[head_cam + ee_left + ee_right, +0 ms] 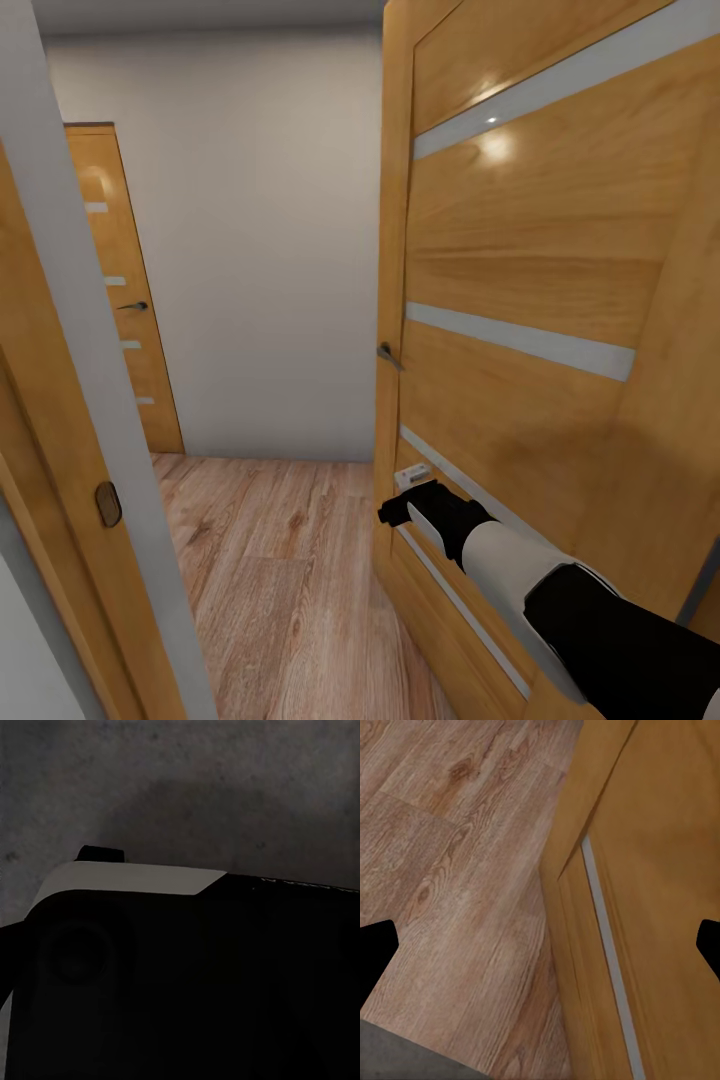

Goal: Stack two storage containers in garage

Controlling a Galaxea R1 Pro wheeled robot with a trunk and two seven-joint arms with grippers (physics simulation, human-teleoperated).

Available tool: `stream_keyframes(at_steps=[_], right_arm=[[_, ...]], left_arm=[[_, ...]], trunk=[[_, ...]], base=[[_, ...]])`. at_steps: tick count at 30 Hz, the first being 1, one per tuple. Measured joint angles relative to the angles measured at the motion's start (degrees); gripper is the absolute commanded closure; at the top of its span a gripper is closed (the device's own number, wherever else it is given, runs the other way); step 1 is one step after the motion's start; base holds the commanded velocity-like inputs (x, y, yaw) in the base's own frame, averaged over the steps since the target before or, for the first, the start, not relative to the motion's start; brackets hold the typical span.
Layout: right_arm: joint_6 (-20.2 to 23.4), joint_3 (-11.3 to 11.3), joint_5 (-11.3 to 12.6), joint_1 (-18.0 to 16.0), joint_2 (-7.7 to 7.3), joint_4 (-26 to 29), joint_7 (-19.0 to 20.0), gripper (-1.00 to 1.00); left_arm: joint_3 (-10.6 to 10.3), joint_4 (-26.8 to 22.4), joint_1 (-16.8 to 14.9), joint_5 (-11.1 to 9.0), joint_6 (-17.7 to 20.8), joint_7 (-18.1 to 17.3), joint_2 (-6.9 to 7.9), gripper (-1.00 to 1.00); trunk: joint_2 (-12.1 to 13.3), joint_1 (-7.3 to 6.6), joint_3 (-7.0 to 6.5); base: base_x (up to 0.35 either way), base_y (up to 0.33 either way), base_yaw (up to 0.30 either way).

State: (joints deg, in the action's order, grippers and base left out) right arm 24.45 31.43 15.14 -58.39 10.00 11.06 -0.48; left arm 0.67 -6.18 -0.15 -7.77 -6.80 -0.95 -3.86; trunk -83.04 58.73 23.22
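The two storage containers are out of view. My right gripper reaches forward at the lower edge of an open light-wood door. In the right wrist view the right gripper is open, its black fingertips far apart, with the door's edge and wood-plank floor between them and nothing held. The left wrist view looks down on the dark grey mottled concrete floor past a black-and-white part of my own body.
A door frame stands close on the left. The open door with its handle stands on the right. Between them wood-plank floor runs to a white wall and a second, closed door.
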Motion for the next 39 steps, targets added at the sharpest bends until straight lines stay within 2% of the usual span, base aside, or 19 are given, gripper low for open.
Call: stream_keyframes(at_steps=[16, 26, 33, 36, 39], right_arm=[[-0.15, 0.13, 0.1, 0.73, 0.0, -0.89, 0.3, -1.0], [-3.09, 0.34, -0.53, 10.46, 0.0, -0.98, -0.06, -1.0], [-5.77, 0.23, -1.5, 19.68, 0.0, -2.49, -0.31, -1.0], [-9.54, 0.07, -3.47, 24.37, -0.01, -6.48, -0.35, -1.0], [-17.01, 0.0, -4.4, 27.2, -0.03, -11.06, -0.32, -1.0]], left_arm=[[0.0, -0.06, -0.01, 0.01, 0.0, 0.0, -0.01, -1.0], [0.02, -0.07, -0.01, 0.0, 0.0, 0.0, -0.01, -1.0], [0.07, -0.07, -0.01, -0.01, -0.01, 0.0, 0.0, -1.0], [0.08, -0.07, -0.01, -0.02, -0.01, 0.0, 0.0, -1.0], [0.08, -0.07, -0.01, -0.02, -0.01, 0.0, -0.03, -1.0]], trunk=[[0.0, 0.0, 0.0], [0.0, 0.0, 0.0], [0.0, 0.0, 0.01], [0.0, 0.0, 0.02], [0.0, 0.0, 0.01]], base=[[0.0, 0.0, 0.0], [0.0, 0.0, 0.0], [0.0, 0.0, 0.0], [0.0, 0.0, 0.0], [0.0, 0.0, 0.0]])
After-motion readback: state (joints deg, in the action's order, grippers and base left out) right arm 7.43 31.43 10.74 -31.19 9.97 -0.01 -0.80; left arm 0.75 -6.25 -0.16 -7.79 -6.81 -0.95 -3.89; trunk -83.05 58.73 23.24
